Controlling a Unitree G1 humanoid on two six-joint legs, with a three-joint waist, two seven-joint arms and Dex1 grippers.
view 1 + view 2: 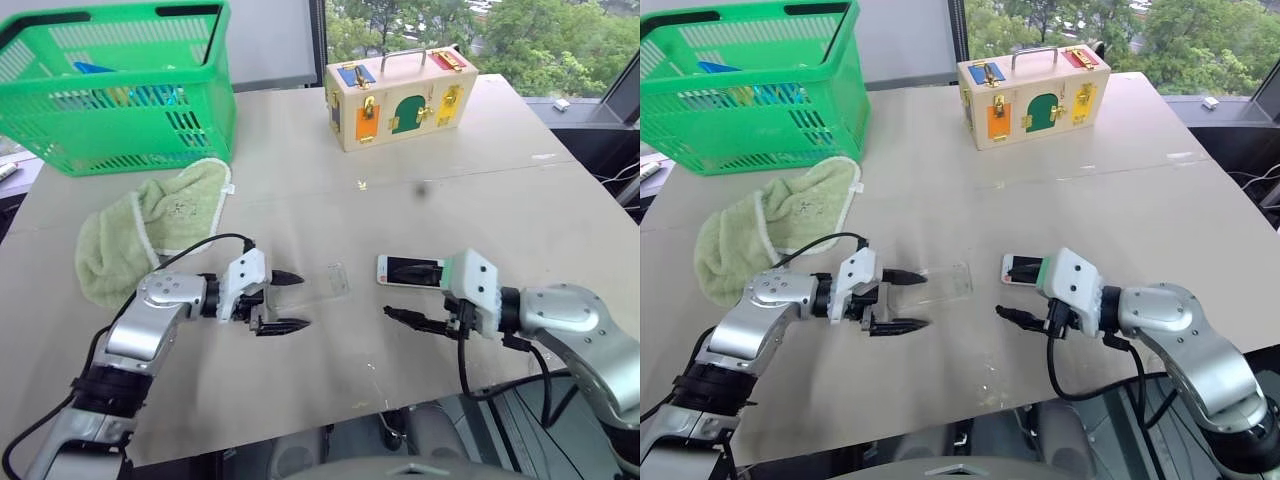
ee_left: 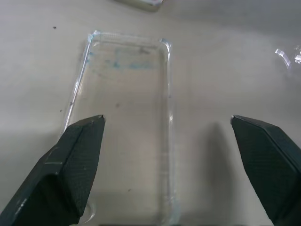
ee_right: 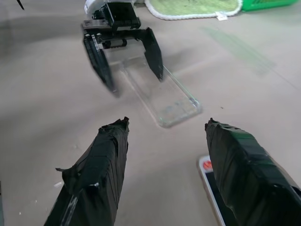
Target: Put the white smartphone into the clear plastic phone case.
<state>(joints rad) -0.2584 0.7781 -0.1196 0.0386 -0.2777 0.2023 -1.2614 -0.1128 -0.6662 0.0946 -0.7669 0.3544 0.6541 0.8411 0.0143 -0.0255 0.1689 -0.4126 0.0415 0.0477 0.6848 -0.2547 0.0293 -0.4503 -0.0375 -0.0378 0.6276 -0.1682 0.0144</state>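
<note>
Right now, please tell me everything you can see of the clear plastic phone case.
The clear plastic phone case is a thin transparent shell with rounded corners and raised glossy edges, open side up and empty. It lies flat on the table, between the white smartphone and the left tool, whose open fingers point at its near end. Faint bluish smudges show at its far end. No finger visibly grips it.

The table [image 1: 300, 200] is a pale beige board. On it lie the case [image 1: 322, 286] and, just beside its end, the phone [image 1: 400, 270], screen up. Farther back sit a green basket [image 1: 120, 85], a crumpled green towel [image 1: 150, 235] near it, and a wooden latch box [image 1: 400, 95].
</note>
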